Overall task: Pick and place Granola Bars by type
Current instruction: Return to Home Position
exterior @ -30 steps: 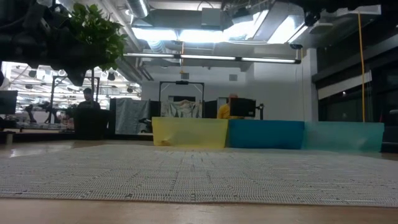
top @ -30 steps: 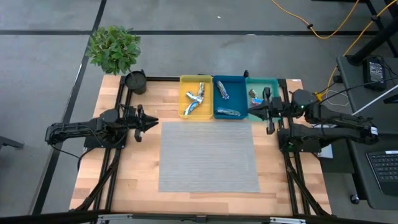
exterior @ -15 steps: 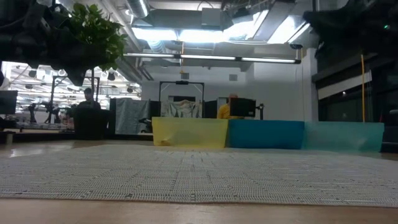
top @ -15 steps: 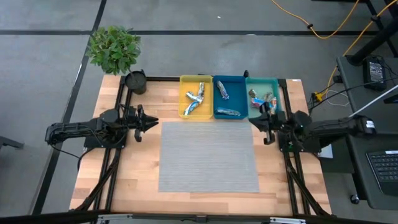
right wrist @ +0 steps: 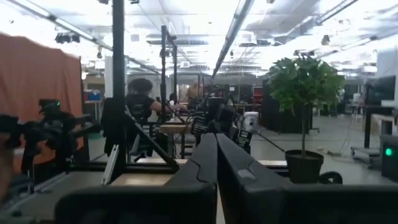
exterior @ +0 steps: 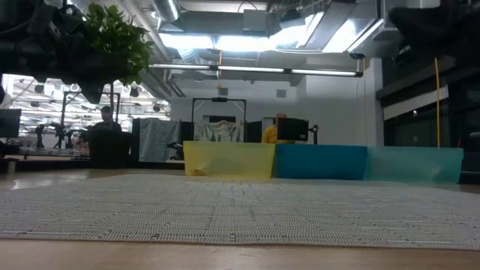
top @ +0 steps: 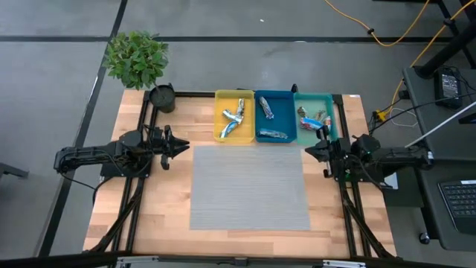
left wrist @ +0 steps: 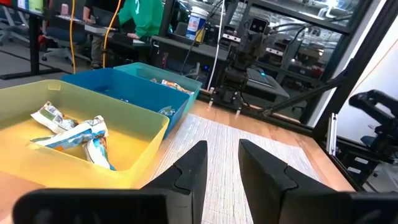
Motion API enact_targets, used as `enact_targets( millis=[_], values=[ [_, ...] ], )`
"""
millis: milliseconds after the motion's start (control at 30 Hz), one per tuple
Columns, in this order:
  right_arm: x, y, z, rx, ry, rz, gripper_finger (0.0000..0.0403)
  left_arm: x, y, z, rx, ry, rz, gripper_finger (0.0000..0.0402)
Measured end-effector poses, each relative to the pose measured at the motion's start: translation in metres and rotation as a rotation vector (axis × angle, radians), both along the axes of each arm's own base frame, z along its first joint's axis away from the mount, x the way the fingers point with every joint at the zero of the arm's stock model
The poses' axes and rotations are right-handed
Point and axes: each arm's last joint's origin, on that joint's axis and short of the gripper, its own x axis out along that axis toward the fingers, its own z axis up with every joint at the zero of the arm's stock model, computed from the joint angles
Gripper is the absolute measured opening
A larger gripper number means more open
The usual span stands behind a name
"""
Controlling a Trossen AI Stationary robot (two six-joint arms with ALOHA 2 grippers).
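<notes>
- Lying sorted, Granola Bars (top: pixel 236 115) fill three bins (top: pixel 218 112) along the worktop's (top: pixel 171 201) far edge.
- Right gripper (top: pixel 307 151), fingers pressed together, sits by the teal bin's (top: pixel 332 119) near corner; swinging home could clip it.
- Left gripper (top: pixel 185 147), fingers slightly spread, waits at the left edge.

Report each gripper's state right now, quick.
Left gripper: open, holding nothing.
Right gripper: closed, holding nothing.

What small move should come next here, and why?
Probably just settle the right tool into its rest pose, mirroring the parked left tool: the bars lie in the bins, and none shows on the mat.
</notes>
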Motion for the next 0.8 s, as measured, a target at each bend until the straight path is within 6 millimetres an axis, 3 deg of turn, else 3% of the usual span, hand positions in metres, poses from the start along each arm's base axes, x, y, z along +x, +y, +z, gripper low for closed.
enact_targets(
  millis=[200, 367, 800],
  values=[
    [-0.008, 0.001, -0.005, -0.091, 0.023, 0.002, 0.0002, 0.000, 0.000, 0.000, 0.000, 0.000, 0.000, 0.0085],
    [-0.004, 0.001, -0.023, -0.110, 0.212, 0.011, 0.0002, 0.000, 0.000, 0.000, 0.001, -0.005, -0.001, 0.0082],
    [-0.003, 0.000, -0.030, -0.161, 0.287, -0.028, 0.0003, 0.000, 0.000, 0.001, 0.001, -0.007, -0.001, 0.0083]
  ],
)
